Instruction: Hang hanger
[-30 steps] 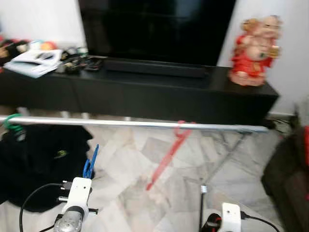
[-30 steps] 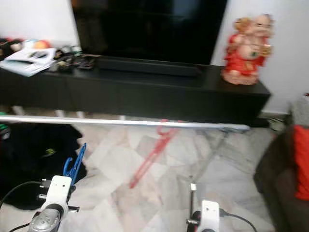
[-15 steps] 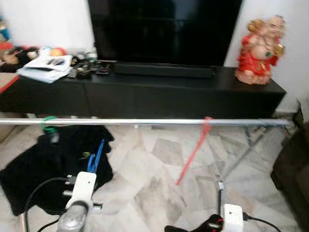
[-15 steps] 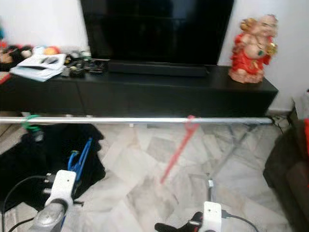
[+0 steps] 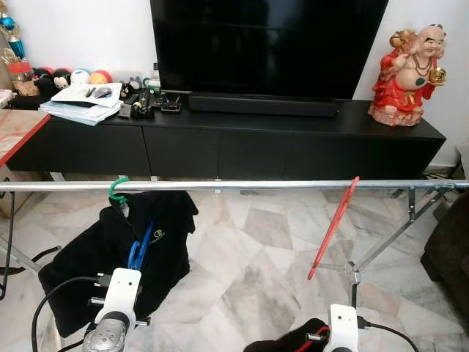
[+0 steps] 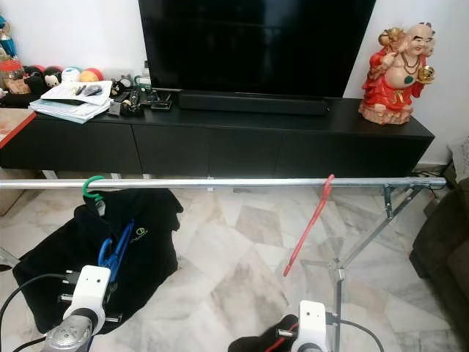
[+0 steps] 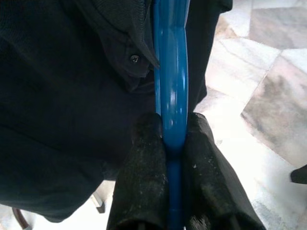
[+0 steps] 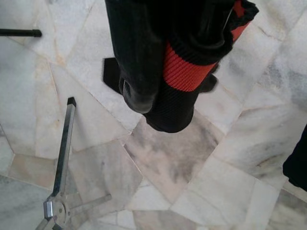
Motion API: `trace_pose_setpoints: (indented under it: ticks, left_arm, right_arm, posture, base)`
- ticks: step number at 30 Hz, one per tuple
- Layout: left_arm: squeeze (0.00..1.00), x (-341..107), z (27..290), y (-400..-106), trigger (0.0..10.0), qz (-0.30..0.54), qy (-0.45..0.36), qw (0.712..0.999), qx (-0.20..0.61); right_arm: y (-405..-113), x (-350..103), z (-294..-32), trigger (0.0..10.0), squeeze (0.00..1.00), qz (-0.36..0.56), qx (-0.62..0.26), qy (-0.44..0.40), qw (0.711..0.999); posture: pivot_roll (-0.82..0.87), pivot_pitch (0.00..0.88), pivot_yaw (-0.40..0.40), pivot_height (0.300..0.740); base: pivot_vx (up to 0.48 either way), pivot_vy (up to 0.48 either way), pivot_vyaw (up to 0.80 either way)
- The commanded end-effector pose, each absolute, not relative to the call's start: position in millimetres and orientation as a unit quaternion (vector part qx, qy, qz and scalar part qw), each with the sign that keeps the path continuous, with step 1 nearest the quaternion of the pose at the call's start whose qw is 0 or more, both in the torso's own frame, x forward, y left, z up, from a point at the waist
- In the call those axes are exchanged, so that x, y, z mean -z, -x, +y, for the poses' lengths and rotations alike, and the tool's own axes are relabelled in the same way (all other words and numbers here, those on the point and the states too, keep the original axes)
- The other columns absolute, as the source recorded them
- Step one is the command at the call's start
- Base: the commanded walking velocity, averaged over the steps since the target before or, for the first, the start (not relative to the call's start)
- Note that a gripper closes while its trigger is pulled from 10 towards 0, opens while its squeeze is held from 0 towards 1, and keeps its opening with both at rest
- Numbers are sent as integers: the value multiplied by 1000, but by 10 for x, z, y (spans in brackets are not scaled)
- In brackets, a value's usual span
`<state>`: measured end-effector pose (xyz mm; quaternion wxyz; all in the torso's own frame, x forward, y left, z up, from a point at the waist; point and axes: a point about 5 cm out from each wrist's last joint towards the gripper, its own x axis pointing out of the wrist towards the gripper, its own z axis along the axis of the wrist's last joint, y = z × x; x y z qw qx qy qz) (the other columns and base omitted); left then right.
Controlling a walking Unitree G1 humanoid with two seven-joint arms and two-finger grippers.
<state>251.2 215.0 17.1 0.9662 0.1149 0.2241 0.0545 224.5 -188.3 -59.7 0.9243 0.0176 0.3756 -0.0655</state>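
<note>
Silver and level, the rail (image 5: 242, 185) ran across our head view from nine o'clock to three o'clock, in front of a long black TV cabinet (image 5: 220, 139). At the far nine o'clock end of that cabinet lay a stack of papers (image 5: 80, 103) and some small coloured balls (image 5: 80, 75), with a black television (image 5: 267, 44) above the cabinet's middle. At about ten o'clock on the rail a green hook (image 5: 117, 189) carried a black garment (image 5: 117, 249) that hung down toward the marble floor (image 5: 242, 286). Low at seven o'clock we saw our left gripper (image 7: 171, 139) pressed tight on the blue hanger (image 7: 171, 81), its two black fingers (image 7: 144, 158) squeezing the plastic bar from either side; the hanger rose in front of the black garment, below the rail and not on it. Further along, at about two o'clock, a red hanger (image 5: 333, 227) hung tilted from the rail. Low at five o'clock our right gripper (image 8: 158, 81) held a black and red cloth (image 8: 184, 67) bunched over its fingers above the floor, so we could not tell how far it stood open. A metal stand foot (image 8: 62, 158) lay on the floor near it. At one o'clock, on the cabinet's far end, stood a red figurine (image 5: 407, 77).
</note>
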Motion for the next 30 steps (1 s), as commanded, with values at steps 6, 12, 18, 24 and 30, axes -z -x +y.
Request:
trace_pose_setpoints:
  ticks: [6, 12, 18, 24, 30]
  left_arm:
    - [0, -211, 2129, -2530, 10000, 218, -114, 968, -49]
    - [0, -216, 2127, -2534, 10000, 219, -114, 968, -49]
    - [0, -223, 2125, -2542, 10000, 217, -114, 968, -51]
    - [0, -232, 2116, -2547, 10000, 216, -113, 969, -50]
    - [0, -238, 2124, -2546, 10000, 215, -113, 969, -50]
  right_arm:
    - [-2176, 638, -1924, 10000, 0, 390, 71, -19, 918]
    - [-2203, 626, -1900, 10000, 0, 387, 73, -21, 919]
    - [-2245, 601, -1887, 10000, 0, 380, 71, -25, 922]
    - [-2239, 597, -1932, 10000, 0, 378, 74, -23, 923]
    - [-2220, 602, -1973, 10000, 0, 380, 77, -22, 922]
  posture:
    - [130, 0, -31, 740]
    - [130, 0, -32, 740]
    - [130, 0, -34, 740]
    - [131, 0, -35, 740]
    - [131, 0, -38, 740]
  base:
    - [-315, 0, 0]
    - [-324, 0, 0]
    - [-326, 0, 0]
    - [-324, 0, 0]
    - [-328, 0, 0]
